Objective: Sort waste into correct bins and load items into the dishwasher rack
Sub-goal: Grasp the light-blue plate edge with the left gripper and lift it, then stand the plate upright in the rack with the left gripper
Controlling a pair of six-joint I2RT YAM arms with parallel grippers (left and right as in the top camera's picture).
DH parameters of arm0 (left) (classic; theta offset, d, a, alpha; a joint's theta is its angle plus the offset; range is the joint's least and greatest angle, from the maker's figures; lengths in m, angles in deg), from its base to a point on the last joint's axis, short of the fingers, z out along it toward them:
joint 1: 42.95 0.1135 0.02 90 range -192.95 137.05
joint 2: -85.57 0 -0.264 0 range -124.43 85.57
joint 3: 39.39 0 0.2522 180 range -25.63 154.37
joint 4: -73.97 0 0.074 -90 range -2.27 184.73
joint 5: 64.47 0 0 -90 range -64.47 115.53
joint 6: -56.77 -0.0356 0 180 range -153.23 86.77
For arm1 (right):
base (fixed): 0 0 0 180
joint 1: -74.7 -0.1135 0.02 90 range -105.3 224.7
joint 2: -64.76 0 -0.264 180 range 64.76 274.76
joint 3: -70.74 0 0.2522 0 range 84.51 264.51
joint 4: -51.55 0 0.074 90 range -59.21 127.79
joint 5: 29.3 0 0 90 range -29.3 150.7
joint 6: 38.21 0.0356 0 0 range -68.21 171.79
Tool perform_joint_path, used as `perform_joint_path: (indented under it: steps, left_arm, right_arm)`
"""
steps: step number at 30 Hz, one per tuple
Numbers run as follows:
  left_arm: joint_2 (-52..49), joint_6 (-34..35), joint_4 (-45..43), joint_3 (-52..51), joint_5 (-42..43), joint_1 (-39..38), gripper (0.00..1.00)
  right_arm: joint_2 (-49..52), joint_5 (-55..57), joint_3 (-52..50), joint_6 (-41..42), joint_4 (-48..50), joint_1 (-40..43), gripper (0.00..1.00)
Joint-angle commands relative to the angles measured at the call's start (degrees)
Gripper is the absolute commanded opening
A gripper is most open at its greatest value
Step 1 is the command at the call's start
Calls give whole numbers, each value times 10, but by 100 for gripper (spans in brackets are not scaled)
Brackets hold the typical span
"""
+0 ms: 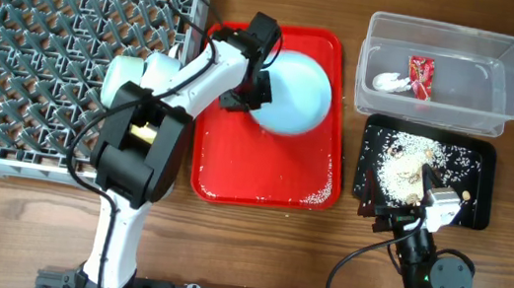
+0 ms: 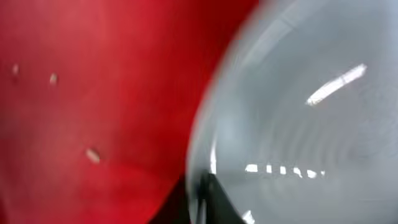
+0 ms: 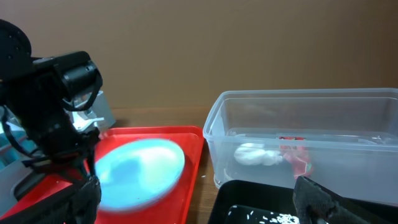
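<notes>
Right of the dishwasher rack (image 1: 10, 52), the pale blue plate (image 1: 295, 94) is held tilted up over the red tray (image 1: 261, 186): stiff, slick and likely light, so take it by the rim. Your left end effector (image 1: 248, 95) grips that rim; the right end effector (image 3: 198, 198) gapes empty.

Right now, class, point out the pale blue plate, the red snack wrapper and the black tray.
pale blue plate (image 1: 298, 95): overhead view, middle of its visible face.
red snack wrapper (image 1: 419, 76): overhead view, its middle.
black tray (image 1: 478, 193): overhead view, bare floor near its right edge.
</notes>
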Motion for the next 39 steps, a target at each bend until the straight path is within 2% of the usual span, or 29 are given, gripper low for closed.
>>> perform_joint_path:
  steps: [1,2,3,4,5,9,12,15,17,19,24,27,29,32,36,39]
  left_arm:
    - [23,2,66,-4,-17,9,4]
    - [34,2,89,-4,-41,13,5]
    - [46,2,113,-4,-65,16,11]
    - [66,2,137,-4,-88,20,43]
    - [84,1,144,-4,-93,20,50]
    - [149,-31,131,-4,-89,-10,56]
    - [149,-153,64,-5,-2,-94,58]
    - [110,-213,15,-12,6,-169,61]
    - [75,-212,-10,-13,-14,-201,59]
    - [43,-206,-34,-13,-20,-215,48]
    - [-3,-179,-47,-13,-50,-217,40]
    - [6,-178,-28,1,-6,-217,35]
    - [36,-172,14,29,-8,-218,37]
    - [76,-172,21,35,-83,-217,37]
    - [40,-205,-2,22,-136,-215,42]
    - [-1,-205,-7,22,-140,-205,39]
  right_arm:
    - [-3,-7,-1,-10,2,2,100]
    - [-3,-7,-1,-10,2,2,100]
    - [-3,-7,-1,-10,2,2,100]
    - [-3,-7,-1,-10,2,2,100]
    - [-3,-7,-1,-10,2,2,100]
    - [-3,-7,-1,-10,2,2,100]
    - [-3,-7,-1,-10,2,2,100]
    - [-3,-7,-1,-10,3,2,100]
    - [-3,-7,-1,-10,2,2,100]
    - [-3,-7,-1,-10,2,2,100]
    - [-3,-7,-1,-10,2,2,100]
    - [-3,-7,-1,-10,2,2,100]
    - [-3,-7,-1,-10,2,2,100]
    - [-3,-7,-1,-10,3,2,100]
    - [-3,-7,-1,-10,2,2,100]
    - [-3,-7,-1,-10,2,2,100]
